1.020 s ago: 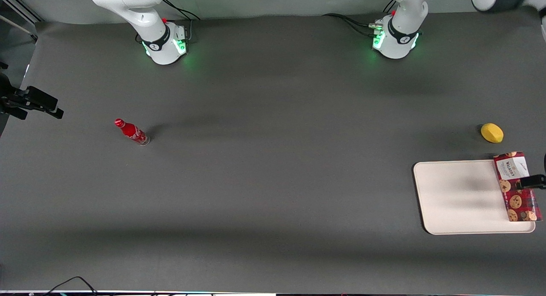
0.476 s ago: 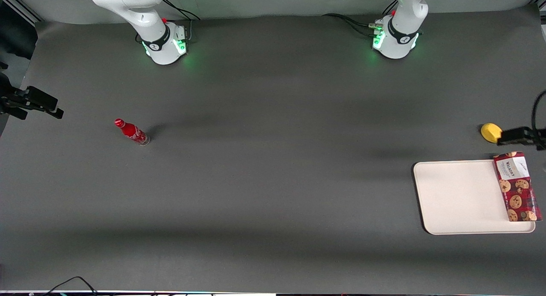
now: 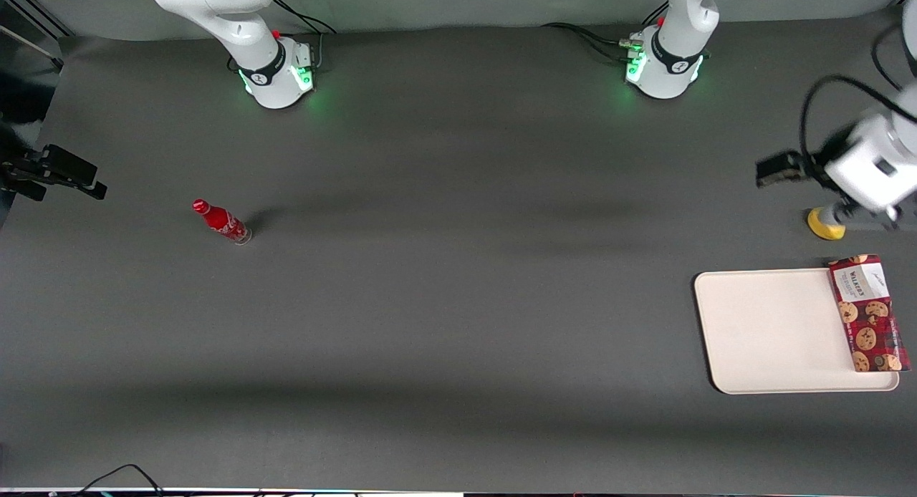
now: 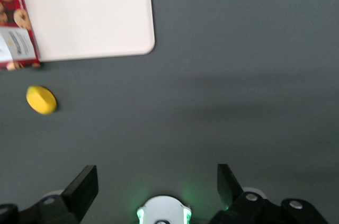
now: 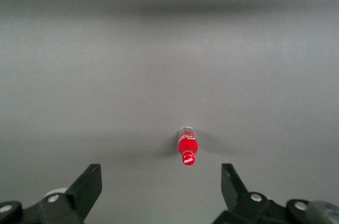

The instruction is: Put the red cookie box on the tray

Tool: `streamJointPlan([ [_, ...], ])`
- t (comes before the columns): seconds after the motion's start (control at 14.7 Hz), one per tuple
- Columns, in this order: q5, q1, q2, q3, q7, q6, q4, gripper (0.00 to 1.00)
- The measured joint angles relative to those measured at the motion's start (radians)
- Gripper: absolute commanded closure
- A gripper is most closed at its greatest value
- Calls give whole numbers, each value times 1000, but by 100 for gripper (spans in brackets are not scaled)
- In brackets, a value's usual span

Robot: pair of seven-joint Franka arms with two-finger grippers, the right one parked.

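Already red cookie box (image 3: 869,313) on tray (image 3: 770,331)

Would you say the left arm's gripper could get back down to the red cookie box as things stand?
Probably yes. The gripper is open and empty, raised near the yellow object. The red cookie box lies uncovered on the tray edge, nothing above it.

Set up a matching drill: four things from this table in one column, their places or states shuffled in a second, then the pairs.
Things
1. dark-red plaid cookie box
2. round yellow object
3. small red bottle
4. left arm's gripper

Places or states
A. toward the parked arm's end of the table
B. open, holding nothing, raised above the table
C. lying along one edge of the cream-white rectangular tray
D. on the table, farther from the front camera than the tray

Pairs: 1-C, 2-D, 3-A, 4-B
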Motion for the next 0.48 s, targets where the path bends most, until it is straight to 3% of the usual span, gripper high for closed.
streamJointPlan([
  [0.2, 12, -24, -111, -33, -52, 0, -98, 0],
  [0.48, 36, -25, -136, -30, -56, 12, -140, 0],
])
